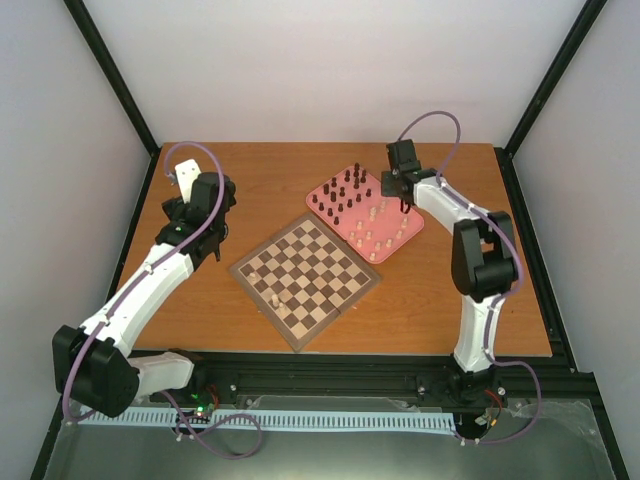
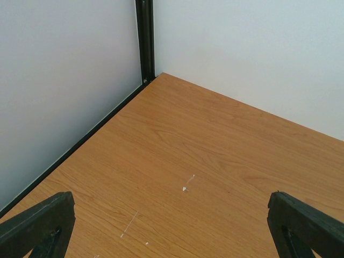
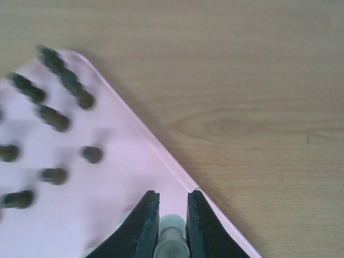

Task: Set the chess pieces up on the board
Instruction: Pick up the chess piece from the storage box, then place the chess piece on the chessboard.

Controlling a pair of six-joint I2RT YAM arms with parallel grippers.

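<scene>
Jaws of the right gripper pinch a cream chess piece over the pink tray; left gripper stands spread.

checkered dark brown and tan board; pink tray; dark brown pieces; cream pieces; orange-brown wood-grain table.

Board at centre of table, pieces on its left squares; tray behind-right, perhaps touching, holding other pieces
</scene>
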